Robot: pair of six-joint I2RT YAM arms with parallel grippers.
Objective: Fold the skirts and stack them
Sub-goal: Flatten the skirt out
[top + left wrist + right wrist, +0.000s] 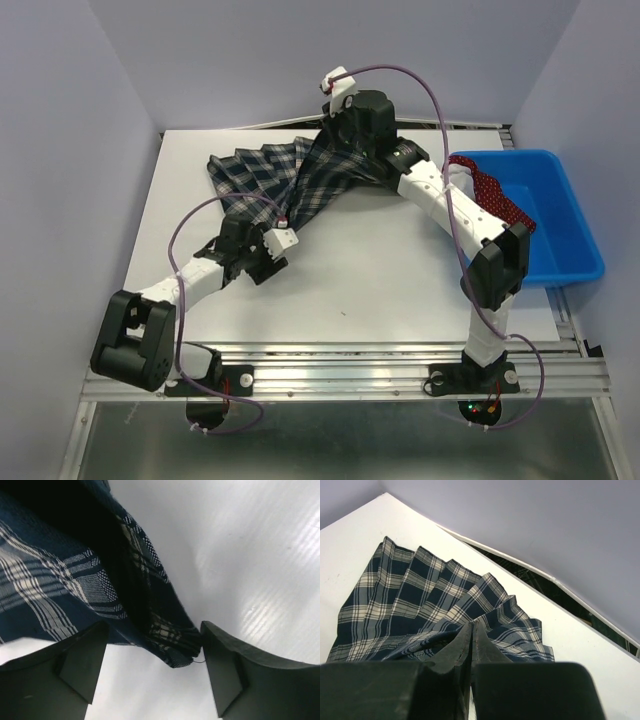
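The plaid pleated skirt (262, 178) lies on the far half of the white table (380, 280), its long axis running roughly left to right. The pleats fan out flat toward the far left corner. One flap is lifted and stretched on a diagonal, from far right down toward near left.

My right gripper (472, 625) sits at the far right end of that flap. Its jaws are pressed together with plaid cloth pinched at the tips. My left gripper (154, 627) is at the near left end of the flap, jaws spread wide. A dark corner of the skirt hangs between the fingers (85, 660), and neither finger is closed on it.

The skirt's far edge lies near the back edge of the table, with the lavender wall (200, 60) just behind. Bare white tabletop shows between the skirt and my bases, and to the left of the cloth.

The red polka-dot skirt (497, 197) drapes over the left rim of the blue plastic bin (560, 250), at the table's right edge. My right forearm crosses just beside it.
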